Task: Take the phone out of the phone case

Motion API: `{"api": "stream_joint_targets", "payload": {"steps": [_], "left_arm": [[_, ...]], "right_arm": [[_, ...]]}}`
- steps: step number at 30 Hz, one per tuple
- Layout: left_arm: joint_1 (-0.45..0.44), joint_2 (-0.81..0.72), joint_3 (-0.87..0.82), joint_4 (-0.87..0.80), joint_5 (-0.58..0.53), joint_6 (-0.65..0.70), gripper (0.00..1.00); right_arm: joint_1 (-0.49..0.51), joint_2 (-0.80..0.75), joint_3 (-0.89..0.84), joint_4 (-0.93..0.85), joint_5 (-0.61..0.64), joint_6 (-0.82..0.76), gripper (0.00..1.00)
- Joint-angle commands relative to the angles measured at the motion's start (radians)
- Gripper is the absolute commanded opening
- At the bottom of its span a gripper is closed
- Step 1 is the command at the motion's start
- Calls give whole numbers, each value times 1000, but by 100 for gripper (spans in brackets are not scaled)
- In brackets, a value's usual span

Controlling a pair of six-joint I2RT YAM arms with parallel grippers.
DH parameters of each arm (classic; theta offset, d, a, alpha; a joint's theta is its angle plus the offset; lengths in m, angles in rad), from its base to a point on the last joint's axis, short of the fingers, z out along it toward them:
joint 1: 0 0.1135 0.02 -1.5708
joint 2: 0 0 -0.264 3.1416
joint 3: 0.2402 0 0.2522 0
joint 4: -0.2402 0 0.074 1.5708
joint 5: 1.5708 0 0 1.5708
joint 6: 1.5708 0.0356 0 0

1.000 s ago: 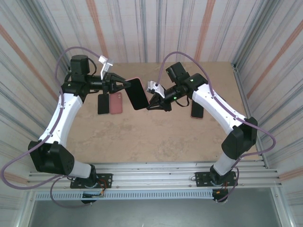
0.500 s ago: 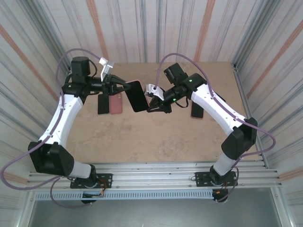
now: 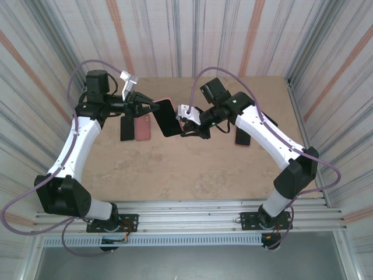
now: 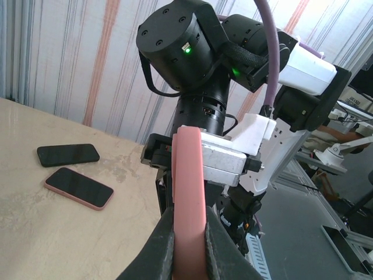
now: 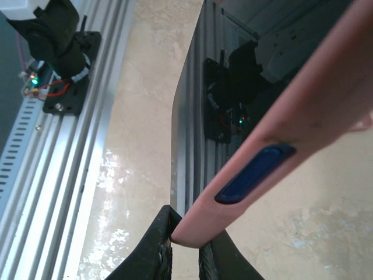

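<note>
Phone [image 3: 166,116] in its pink case [image 4: 187,192] held up over the table [image 3: 192,169], left gripper [image 4: 187,239] clamped on its left edge, right gripper [image 5: 185,242] pinched on its right corner.

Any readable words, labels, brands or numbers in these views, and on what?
None readable.
Pink phone case: plain, no lettering; its side button is unmarked.
Phone screen: dark, reflections only.
Black phone and pink phone lying beyond: dark screens, no marks visible.
</note>
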Motion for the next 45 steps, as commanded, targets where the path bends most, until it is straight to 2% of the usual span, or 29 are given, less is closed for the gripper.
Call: {"api": "stream_joint_targets", "payload": {"steps": [1, 4, 13, 24, 28, 33, 38, 41, 45], "left_arm": [[-22, -16, -5, -57, 56, -51, 0], [-22, -5, 2, -57, 60, -52, 0], [-38, 6, 3, -57, 61, -55, 0], [-42, 7, 1, -42, 81, -86, 0], [-41, 9, 1, -35, 74, -91, 0], [-41, 23, 13, 2, 64, -125, 0], [-41, 33, 17, 49, 81, -169, 0], [-35, 39, 19, 66, 35, -210, 0], [-25, 47, 13, 163, -64, -364, 0]], "right_arm": [[29, -27, -6, 110, 74, -81, 15], [35, -27, -5, 118, 90, -90, 15], [32, -27, -7, 219, 45, 37, 14], [39, -57, -72, 370, 130, 64, 14], [27, -57, -70, 386, 62, 103, 15], [-5, -72, -100, 458, -76, 248, 19], [-8, -96, -151, 502, -80, 286, 21], [-14, -102, -162, 516, -138, 338, 24], [-36, -120, -209, 565, -215, 451, 29]]}}
